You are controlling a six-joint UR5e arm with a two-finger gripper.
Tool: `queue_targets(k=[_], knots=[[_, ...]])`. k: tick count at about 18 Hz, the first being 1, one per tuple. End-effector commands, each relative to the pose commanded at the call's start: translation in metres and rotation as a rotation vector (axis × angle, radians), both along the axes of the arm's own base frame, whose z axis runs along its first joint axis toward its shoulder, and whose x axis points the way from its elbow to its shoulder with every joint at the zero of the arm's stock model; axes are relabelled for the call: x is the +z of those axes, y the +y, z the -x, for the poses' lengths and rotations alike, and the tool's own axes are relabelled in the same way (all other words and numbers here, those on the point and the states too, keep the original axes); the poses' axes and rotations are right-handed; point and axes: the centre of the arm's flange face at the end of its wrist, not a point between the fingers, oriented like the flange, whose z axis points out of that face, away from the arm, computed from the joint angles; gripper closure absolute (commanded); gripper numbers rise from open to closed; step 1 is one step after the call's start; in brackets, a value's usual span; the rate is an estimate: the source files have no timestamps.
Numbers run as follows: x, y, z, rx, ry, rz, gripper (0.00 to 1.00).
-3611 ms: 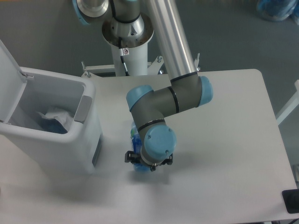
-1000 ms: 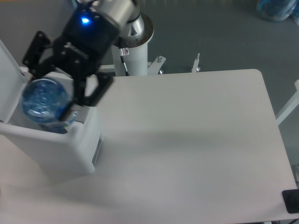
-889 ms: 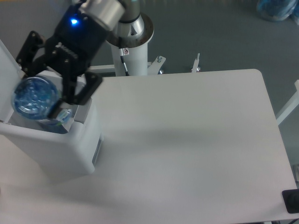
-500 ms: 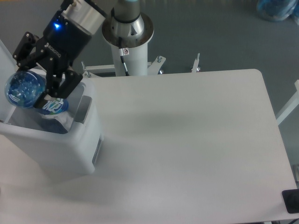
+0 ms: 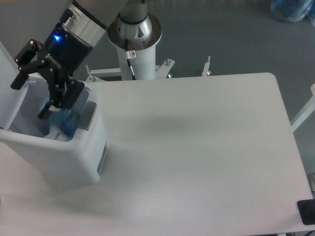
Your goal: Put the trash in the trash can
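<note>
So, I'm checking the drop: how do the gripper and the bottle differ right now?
The gripper is black, sharp in the picture and open, above the trash can. The bottle is blue, motion-blurred and free of the fingers, lower down inside the can. Both sit over the can's opening.

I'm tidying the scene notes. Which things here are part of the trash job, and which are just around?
Part of the job:
bottle, blurred, inside the bin
trash can, lid open
pincer, open above the bin

Just around:
table
blue object on the floor
dark object at the table's corner
</note>
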Motion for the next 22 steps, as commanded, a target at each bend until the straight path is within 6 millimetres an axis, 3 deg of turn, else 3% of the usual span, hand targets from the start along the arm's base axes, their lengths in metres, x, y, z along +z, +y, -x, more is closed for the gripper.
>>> queue_targets(k=[4, 8, 13, 17, 22], knots=[[0.003, -0.009, 0.019, 0.043, 0.001, 0.002, 0.00], [0.003, -0.047, 0.100, 0.203, 0.000, 0.003, 0.00], [-0.007, -0.110, 0.195, 0.401, -0.005, 0.016, 0.00], [-0.054, -0.146, 0.243, 0.455, 0.052, 0.083, 0.00], [-0.135, -0.164, 0.270, 0.454, 0.205, 0.327, 0.00]])
